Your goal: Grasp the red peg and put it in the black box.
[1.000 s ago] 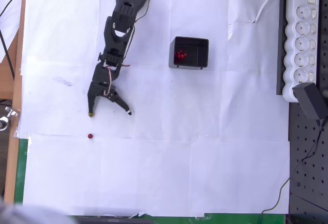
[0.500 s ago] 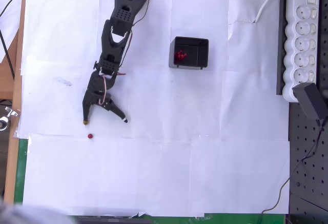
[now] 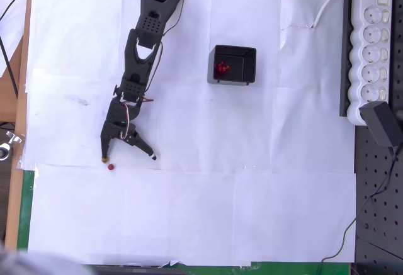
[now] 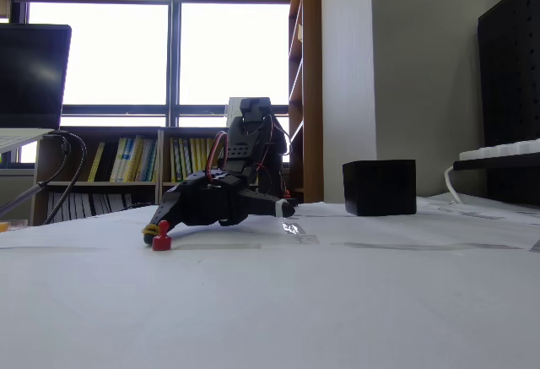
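Gripper (image 3: 128,158) spread apart low over the paper, one finger tip just beside the peg (image 3: 111,167), nothing held; box (image 3: 233,65) well apart to the right holds a cluster of red pieces (image 3: 221,68)

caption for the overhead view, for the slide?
Open gripper reaching low toward the red peg on white paper; black box, red pieces inside, sits apart.

overhead view straight down on whole table, fixed view low at table level, both sharing black box (image 3: 232,65) (image 4: 379,187)
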